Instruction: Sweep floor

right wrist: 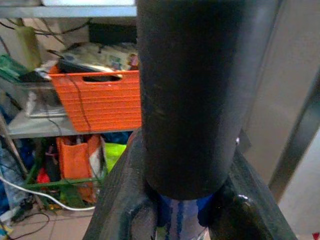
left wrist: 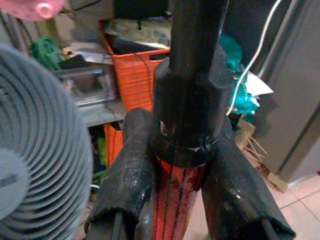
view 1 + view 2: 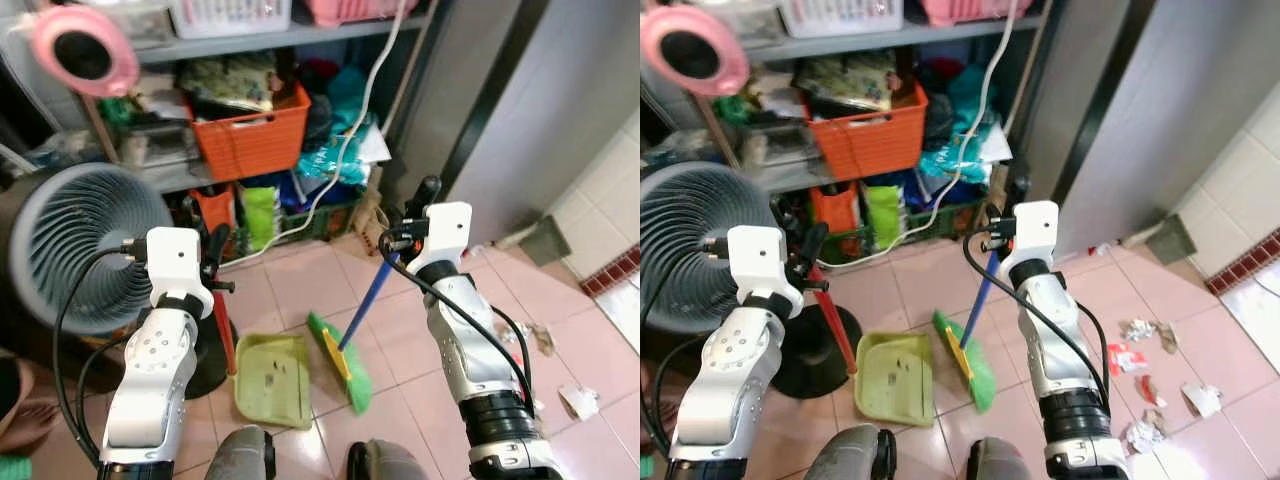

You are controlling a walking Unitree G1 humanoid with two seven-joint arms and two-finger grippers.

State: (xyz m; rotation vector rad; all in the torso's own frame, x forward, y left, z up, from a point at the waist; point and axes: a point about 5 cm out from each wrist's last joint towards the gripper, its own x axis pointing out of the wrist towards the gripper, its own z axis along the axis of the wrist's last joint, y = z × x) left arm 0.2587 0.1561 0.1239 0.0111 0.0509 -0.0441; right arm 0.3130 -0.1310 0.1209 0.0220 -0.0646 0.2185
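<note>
A light green dustpan (image 3: 272, 378) rests on the pink tiled floor in front of my feet. Its red handle (image 3: 226, 335) rises to my left gripper (image 3: 213, 250), which is shut on the handle just under its black grip (image 2: 192, 75). To the dustpan's right stands a broom with a green head (image 3: 342, 362) touching the floor. Its blue handle (image 3: 368, 300) leans up to my right gripper (image 3: 420, 200), shut on it below the black end cap (image 1: 190, 100). Torn paper scraps (image 3: 1140, 330) lie on the tiles to my right.
A large grey fan (image 3: 80, 250) stands close on my left, its base beside the dustpan. Behind is a cluttered shelf with an orange basket (image 3: 250, 135) and a hanging white cable (image 3: 350, 130). A grey door (image 3: 560, 100) is at the right. A person's foot (image 3: 25, 420) shows lower left.
</note>
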